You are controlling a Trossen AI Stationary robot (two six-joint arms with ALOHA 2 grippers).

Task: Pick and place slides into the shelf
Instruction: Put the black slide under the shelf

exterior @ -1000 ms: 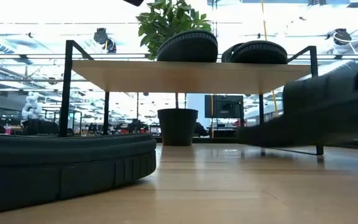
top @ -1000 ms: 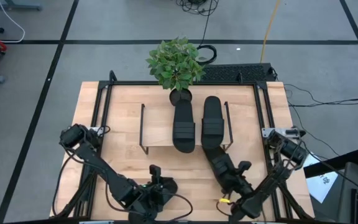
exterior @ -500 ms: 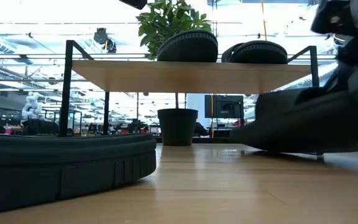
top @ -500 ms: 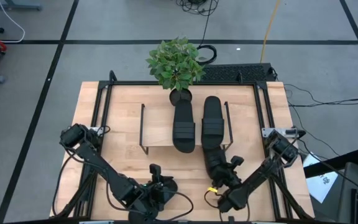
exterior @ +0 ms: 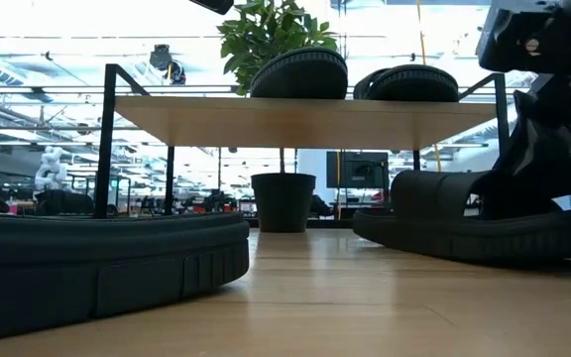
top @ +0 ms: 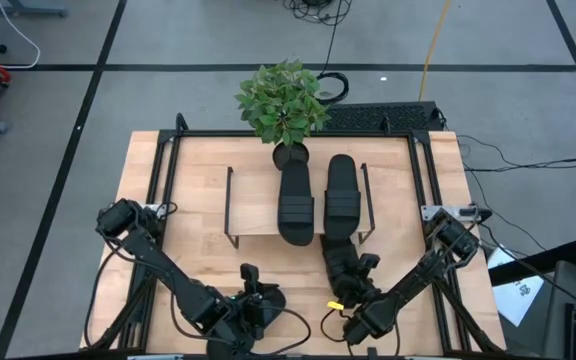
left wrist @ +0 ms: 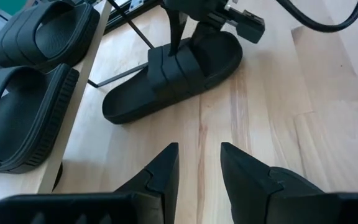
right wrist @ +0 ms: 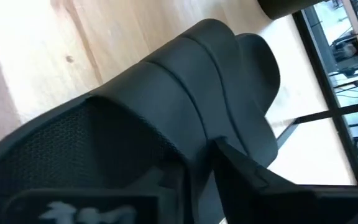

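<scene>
The right hand [top: 353,272], fingers straddling the strap, is letting go of a slide [top: 340,259] lying flat before the shelf [top: 258,210].

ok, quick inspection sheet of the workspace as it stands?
Surface: light wooden tabletop, bare wood around the items.
Job's things: pair of black foam slide sandals on the low plank-topped shelf; third slide on the tabletop at its front right corner; fourth slide on the tabletop close to the low camera.
Clutter: green potted plant.
Grippers: left gripper open, empty; right gripper at the third slide's strap.
Cables: black cables, yellow cable on the floor.
Surroundings: grey tiled floor.
</scene>
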